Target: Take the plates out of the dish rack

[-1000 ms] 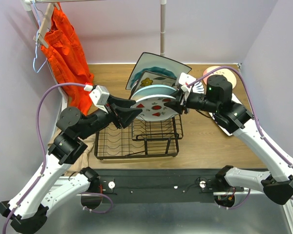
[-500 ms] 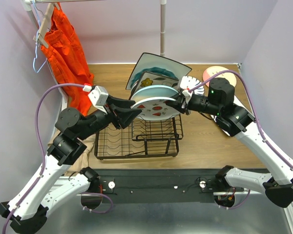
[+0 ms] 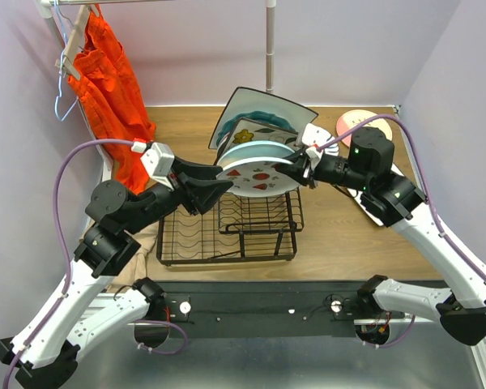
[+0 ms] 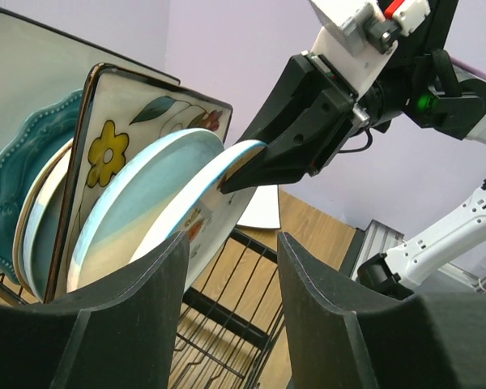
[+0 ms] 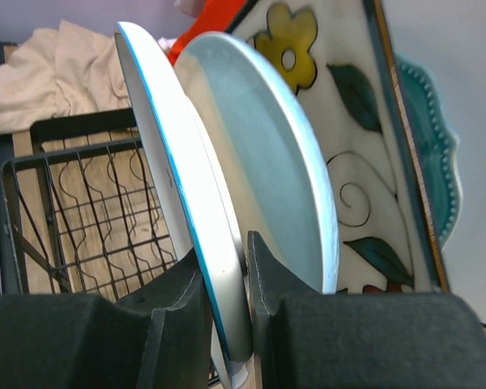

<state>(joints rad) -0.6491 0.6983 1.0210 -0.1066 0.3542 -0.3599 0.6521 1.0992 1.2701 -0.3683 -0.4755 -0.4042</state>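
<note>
right tool (image 3: 295,169) pinching fruit plate (image 3: 257,180) rim; left tool (image 3: 224,188) agape, empty, beside it; rear plates (image 3: 259,109) half hidden; rack (image 3: 227,239) beneath; orange cloth (image 3: 105,81) far left

one dish rack (image 3: 182,243), two hands (image 3: 224,187) (image 3: 296,171)

Close-set plates (image 3: 255,146) at the back of the dish rack (image 3: 227,258); bare slots in front.

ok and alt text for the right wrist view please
The right gripper is closed on the edge of a blue-rimmed round plate, the black wire dish rack visible past it. Behind it stand a pale blue round plate, a square flower-print plate and a teal scalloped plate.
</note>
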